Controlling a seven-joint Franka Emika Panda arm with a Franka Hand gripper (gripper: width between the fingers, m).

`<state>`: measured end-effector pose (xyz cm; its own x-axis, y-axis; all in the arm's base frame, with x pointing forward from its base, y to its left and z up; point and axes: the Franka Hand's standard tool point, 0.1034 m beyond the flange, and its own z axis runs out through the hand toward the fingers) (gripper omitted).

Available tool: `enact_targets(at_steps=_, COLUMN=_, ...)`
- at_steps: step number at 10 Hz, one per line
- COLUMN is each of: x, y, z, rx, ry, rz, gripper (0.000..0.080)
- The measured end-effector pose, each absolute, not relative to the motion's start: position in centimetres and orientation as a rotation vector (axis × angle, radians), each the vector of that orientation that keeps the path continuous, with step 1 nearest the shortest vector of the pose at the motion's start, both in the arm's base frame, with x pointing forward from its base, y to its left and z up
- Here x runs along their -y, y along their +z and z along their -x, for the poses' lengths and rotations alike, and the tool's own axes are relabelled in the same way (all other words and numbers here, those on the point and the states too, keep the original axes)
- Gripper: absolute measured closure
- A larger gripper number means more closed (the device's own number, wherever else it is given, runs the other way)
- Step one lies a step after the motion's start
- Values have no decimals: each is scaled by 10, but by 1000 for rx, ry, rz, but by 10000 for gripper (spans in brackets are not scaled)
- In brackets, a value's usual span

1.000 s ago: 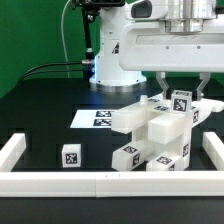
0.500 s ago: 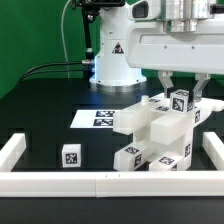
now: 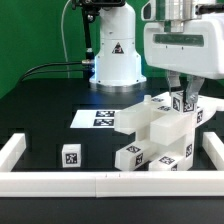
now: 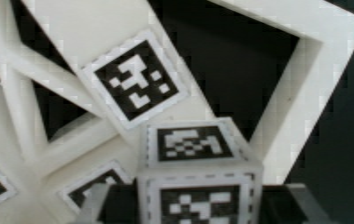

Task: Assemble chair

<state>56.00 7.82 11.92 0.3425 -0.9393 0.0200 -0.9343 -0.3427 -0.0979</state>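
Gripper (image 3: 183,96) hangs off the marker board (image 3: 100,118), toward the exterior view's right. Its jaws are partly closed and seem to pinch the tagged block (image 3: 183,102) that tops the chair (image 3: 152,135). The chair stands just beside the marker board, on the exterior view's right and nearer the camera, directly under the fingers. It looks like hard, light plastic: stiff and not fragile, but smooth enough to slip, so I judge flat opposite faces of a blocky part a safer hold than thin bars. In the wrist view the tagged block (image 4: 192,145) sits close before the camera with a slanted part (image 4: 135,85) of the chair beyond it; the fingers show at the bottom, on both sides of the block, but the marker board does not show there.
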Motion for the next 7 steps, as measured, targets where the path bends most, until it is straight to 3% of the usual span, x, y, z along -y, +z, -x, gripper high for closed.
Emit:
enact_targets(at_steps=1, x=-78, y=119, z=-560, rx=-1750, ry=-112, rz=2523, gripper=518)
enact_targets(at_steps=3, x=-78, y=119, z=-560, rx=-1691, ry=-115, rz=2566, gripper=286)
enact_targets(at_steps=4, x=-78, y=120, z=-560, rx=-1551, ry=-117, rz=2660, gripper=286)
enact_targets(at_steps=5, x=-82, y=119, z=-559, rx=-1374, ry=-117, rz=2764, gripper=177)
enact_targets(at_steps=7, x=-87, y=117, z=-556, rx=-1054, ry=-119, rz=2925, gripper=158)
